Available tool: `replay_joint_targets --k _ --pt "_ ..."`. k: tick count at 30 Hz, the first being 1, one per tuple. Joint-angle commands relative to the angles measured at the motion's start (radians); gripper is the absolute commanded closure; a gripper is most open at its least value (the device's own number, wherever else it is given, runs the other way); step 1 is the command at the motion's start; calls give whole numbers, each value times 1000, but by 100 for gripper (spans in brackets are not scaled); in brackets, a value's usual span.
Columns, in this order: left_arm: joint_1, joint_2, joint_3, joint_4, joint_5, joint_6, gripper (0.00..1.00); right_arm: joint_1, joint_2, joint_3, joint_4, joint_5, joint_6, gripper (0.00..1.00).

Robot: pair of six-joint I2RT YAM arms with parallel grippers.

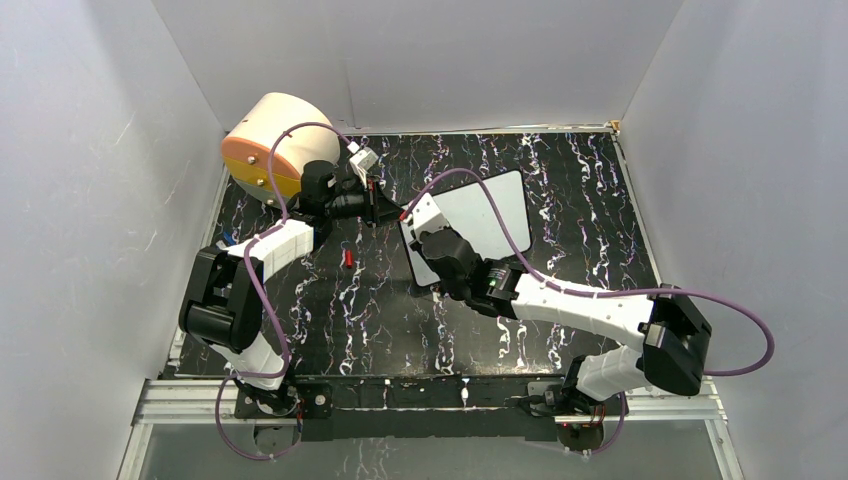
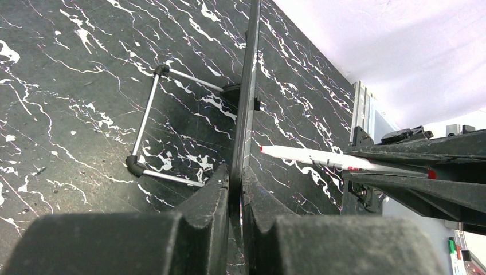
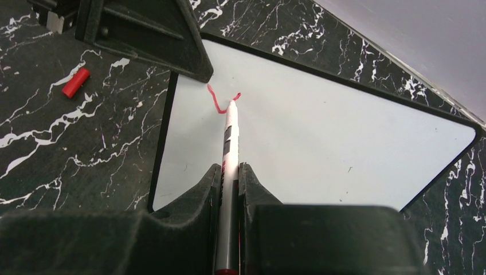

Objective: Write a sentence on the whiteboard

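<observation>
Showing white dark-rimmed whiteboard, short red stroke near its clamped corner, open white room beyond, right gripper pinching marker, left gripper clamping board's edge

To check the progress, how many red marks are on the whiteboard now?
1: a short red squiggle at the marker's tip, near the whiteboard corner that the left hand clamps. More may hide under the marker.

Bright even light, soft shadows, blurry close foreground.

White-shelled arms, black joints, black end effectors, looped purple cables.
</observation>
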Motion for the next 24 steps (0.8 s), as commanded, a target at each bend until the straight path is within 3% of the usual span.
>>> replay_joint_targets --k 1,24 --pt "-5 -35 21 -60 -54 39 100 3 -23 19 -33 -5 45 100" --pt "-4 -34 22 -68 -50 46 100 3 30 39 -14 -5 46 100"
